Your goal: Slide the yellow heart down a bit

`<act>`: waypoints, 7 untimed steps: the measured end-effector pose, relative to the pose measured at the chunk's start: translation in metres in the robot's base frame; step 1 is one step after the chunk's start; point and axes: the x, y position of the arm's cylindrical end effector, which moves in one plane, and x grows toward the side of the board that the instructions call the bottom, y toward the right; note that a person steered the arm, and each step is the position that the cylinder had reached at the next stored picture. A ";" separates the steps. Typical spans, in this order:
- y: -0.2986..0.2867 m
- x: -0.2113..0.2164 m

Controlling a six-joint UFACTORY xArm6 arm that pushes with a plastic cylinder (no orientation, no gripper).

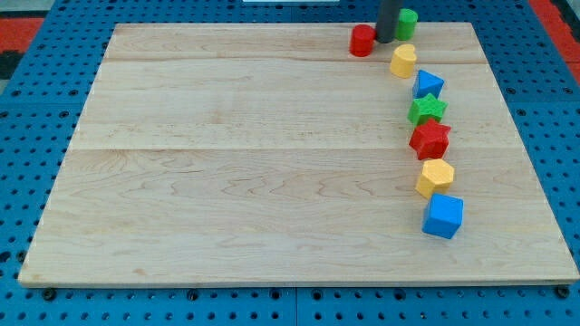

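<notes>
1. The wooden worktop lies on a blue perforated base, with red areas at the view's top corners.
2. The rod comes down from the view's top edge, and its tip rests between the red cylinder and the green cylinder, near the worktop's top edge.
3. The tool is only this straight rod; it has no parts that spread or press together, and it pinches nothing.
4. The yellow heart is just below the tip and slightly to the view's right; whether they touch cannot be told.
5. Below the heart, a column of blocks runs down the view's right side: a blue triangular block, a green star, a red star, a yellow hexagon and a blue cube.
6. The green star touches both the blue triangular block and the red star.
7. No brand, label or writing can be read anywhere.
</notes>
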 end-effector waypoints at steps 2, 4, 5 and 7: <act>-0.161 0.014; -0.082 0.014; -0.042 0.013; -0.031 0.016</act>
